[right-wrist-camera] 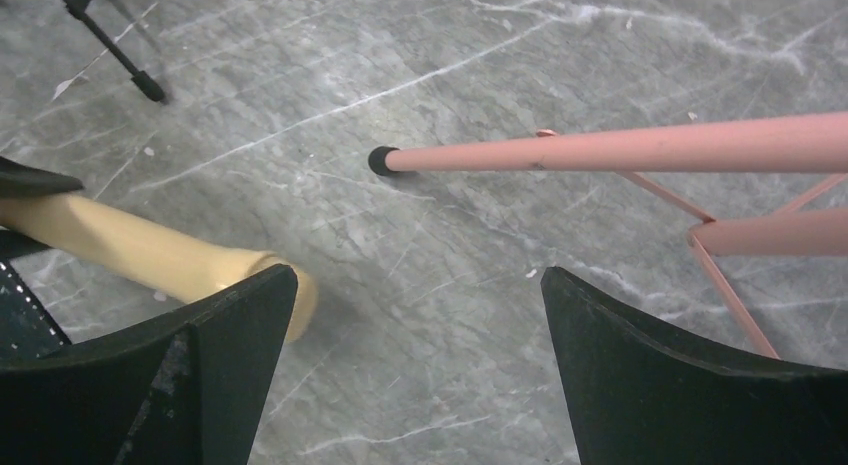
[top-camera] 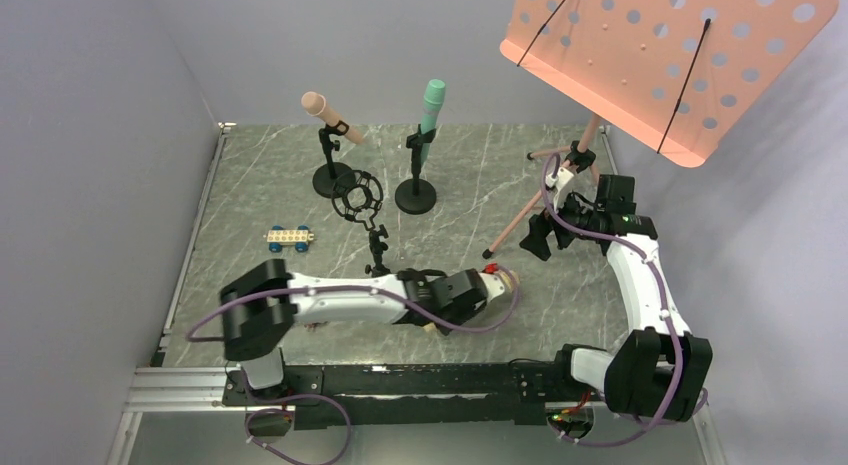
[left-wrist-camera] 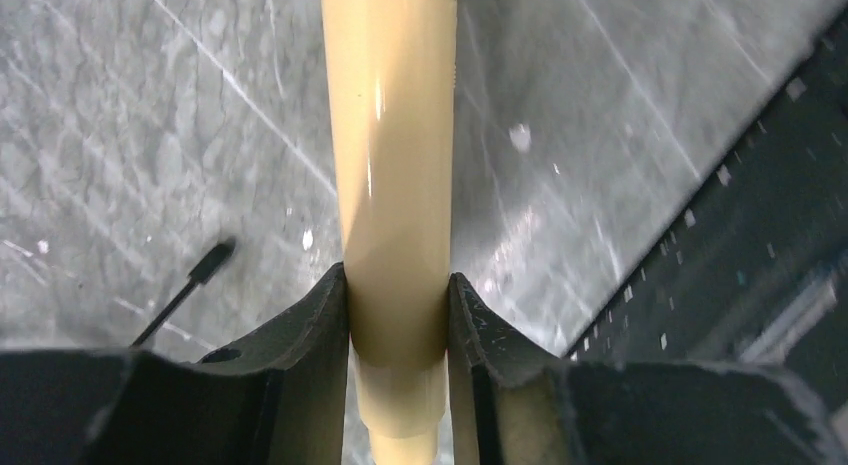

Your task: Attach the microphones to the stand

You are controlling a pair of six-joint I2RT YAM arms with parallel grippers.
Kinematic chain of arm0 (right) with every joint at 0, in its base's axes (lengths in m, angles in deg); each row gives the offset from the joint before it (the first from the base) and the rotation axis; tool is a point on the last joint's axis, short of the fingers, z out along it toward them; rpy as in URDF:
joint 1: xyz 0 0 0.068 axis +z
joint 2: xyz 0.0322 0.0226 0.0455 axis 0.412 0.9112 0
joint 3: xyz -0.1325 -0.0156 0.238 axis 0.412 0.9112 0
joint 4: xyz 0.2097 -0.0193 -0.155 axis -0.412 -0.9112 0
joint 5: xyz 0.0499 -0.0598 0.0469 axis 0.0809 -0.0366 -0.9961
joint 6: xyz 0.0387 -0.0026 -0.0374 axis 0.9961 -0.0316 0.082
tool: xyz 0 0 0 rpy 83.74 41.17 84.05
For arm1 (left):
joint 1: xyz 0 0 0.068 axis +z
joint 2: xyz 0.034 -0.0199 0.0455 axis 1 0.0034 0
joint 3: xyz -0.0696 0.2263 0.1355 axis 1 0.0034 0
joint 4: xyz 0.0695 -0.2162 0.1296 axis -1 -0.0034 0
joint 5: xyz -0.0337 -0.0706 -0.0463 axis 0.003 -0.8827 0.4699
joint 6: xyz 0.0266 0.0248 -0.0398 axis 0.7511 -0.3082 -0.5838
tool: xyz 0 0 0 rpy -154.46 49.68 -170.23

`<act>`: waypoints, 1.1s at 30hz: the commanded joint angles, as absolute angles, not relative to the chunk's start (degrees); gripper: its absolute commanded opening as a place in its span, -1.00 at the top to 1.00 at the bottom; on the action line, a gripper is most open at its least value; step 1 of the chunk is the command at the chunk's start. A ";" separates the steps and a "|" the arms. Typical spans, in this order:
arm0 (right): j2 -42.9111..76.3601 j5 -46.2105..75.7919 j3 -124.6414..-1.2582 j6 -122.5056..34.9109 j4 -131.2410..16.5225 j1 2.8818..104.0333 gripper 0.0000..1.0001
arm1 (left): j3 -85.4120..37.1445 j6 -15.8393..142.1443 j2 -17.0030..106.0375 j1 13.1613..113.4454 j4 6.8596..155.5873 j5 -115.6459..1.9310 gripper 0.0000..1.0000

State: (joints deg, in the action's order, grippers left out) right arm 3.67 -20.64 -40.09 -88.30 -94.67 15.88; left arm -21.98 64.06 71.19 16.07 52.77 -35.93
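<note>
My left gripper (top-camera: 488, 287) is shut on the pale yellow microphone (top-camera: 509, 278) and holds it low over the table; in the left wrist view the microphone (left-wrist-camera: 395, 135) runs straight out between the gripper's (left-wrist-camera: 398, 315) fingers. The salmon-pink microphone (top-camera: 326, 110) sits tilted in a black stand (top-camera: 333, 177). The teal-green microphone (top-camera: 432, 107) sits upright in a second black stand (top-camera: 415, 195). A third black stand with an empty ring mount (top-camera: 358, 197) is nearer me. My right gripper (top-camera: 540, 237) is open and empty; in its wrist view (right-wrist-camera: 420, 285) the yellow microphone's end (right-wrist-camera: 140, 253) lies beside its left finger.
A salmon-pink music stand (top-camera: 670, 55) rises at the back right, and its tripod leg (right-wrist-camera: 600, 150) crosses in front of my right gripper. A small toy block car (top-camera: 289, 238) lies at the left. A black stand leg tip (right-wrist-camera: 148, 85) shows far left.
</note>
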 commanded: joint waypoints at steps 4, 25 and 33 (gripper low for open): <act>1.42 -30.52 -40.28 -99.86 -100.80 16.06 -0.99 | -10.40 76.32 54.42 15.62 57.51 -45.25 1.00; 7.78 -53.27 -48.31 -148.79 -142.58 34.67 -0.99 | 3.86 90.61 29.08 17.61 54.50 -44.67 1.00; 6.68 -50.16 -50.94 -144.07 -142.22 40.45 -0.99 | 3.45 89.65 28.09 21.75 54.28 -47.21 1.00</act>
